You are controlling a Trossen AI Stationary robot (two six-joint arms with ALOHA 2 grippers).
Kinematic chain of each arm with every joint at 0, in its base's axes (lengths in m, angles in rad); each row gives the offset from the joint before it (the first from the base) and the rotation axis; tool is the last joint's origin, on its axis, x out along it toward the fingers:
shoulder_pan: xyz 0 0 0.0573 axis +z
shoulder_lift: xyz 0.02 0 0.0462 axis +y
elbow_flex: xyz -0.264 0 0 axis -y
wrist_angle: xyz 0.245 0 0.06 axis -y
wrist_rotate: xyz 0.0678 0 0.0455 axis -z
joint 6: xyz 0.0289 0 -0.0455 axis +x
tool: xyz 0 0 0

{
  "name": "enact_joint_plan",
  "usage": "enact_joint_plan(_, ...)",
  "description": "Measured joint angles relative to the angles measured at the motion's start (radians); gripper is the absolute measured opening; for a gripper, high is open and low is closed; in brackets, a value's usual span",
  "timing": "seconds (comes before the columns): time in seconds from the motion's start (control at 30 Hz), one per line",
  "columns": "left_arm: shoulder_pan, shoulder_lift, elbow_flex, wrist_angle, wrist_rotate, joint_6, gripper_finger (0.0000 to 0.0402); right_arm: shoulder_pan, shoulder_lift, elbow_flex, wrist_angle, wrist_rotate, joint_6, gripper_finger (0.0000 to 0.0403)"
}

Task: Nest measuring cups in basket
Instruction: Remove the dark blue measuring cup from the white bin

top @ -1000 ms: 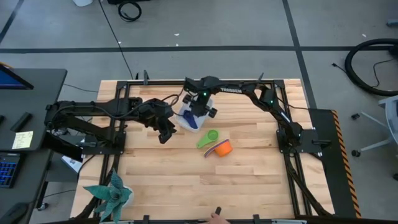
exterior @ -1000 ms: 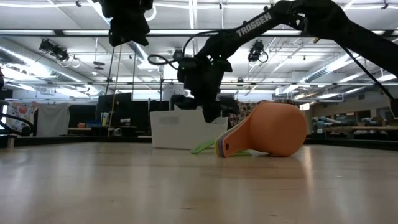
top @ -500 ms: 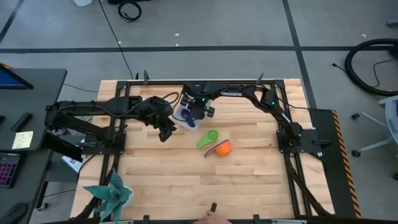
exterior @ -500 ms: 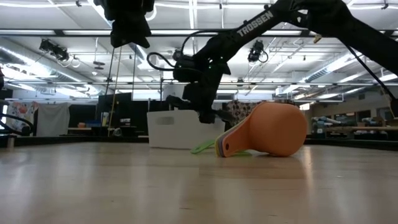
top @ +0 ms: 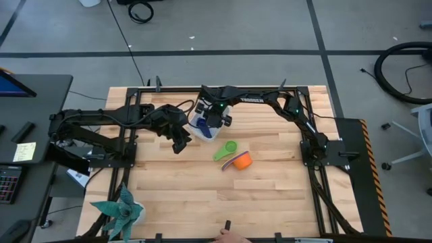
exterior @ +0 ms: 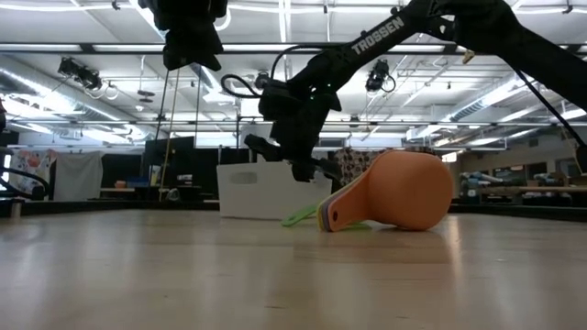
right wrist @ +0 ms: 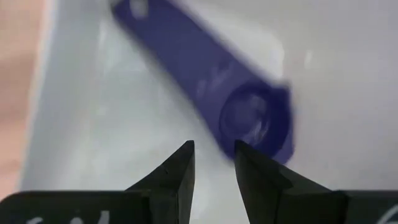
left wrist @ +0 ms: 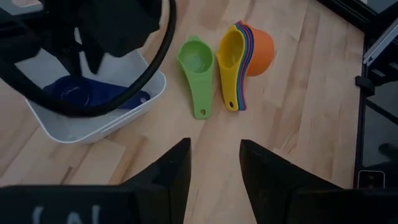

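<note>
The white basket (top: 200, 132) stands at the table's far middle, and a dark blue measuring cup (left wrist: 81, 93) lies inside on its floor (right wrist: 93, 124). My right gripper (right wrist: 214, 152) hangs over the basket, pointing steeply down, open, with nothing between its fingers; the blue cup (right wrist: 249, 112) lies just beyond their tips. To the basket's right a green cup (top: 227, 150) lies alone on the wood. Beside it lies a nested stack of cups (top: 241, 160) on its side, orange outermost. My left gripper (left wrist: 214, 152) waits open, raised above the table left of the basket.
A potted plant (top: 121, 209) stands at the near left corner. A person's hand (top: 226, 233) shows at the table's near edge. Bare wood (top: 223, 196) stretches across the near half. The black frame rails (top: 310, 162) run along the sides.
My right gripper has rolled about its own axis and tipped over the basket, shifting slightly toward the table's left. The basket has slid a little toward the left with it. The loose cups have kept their places.
</note>
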Motion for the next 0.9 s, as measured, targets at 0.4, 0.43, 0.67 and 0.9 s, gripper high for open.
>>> enact_joint_plan(0.4, 0.0, 0.0, 0.0, -0.001, 0.0, 0.002, 0.0141, -0.007, 0.0, -0.051, 0.082, -0.068, -0.085, 0.0116)
enact_joint_plan(0.43, 0.0, 0.0, 0.0, -0.001, 0.0, 0.002, 0.0141, -0.007, 0.0, -0.056, 0.085, -0.066, -0.092, 0.0116)
enact_joint_plan(0.67, 0.0, 0.0, 0.0, -0.001, 0.001, 0.044, 0.0141, -0.007, 0.001, -0.059, 0.091, -0.069, -0.097, 0.0108)
enact_joint_plan(0.9, 0.0, 0.0, 0.0, 0.0, 0.002, 0.043, 0.0141, -0.013, 0.001, -0.109, 0.198, -0.134, -0.098, 0.0095)
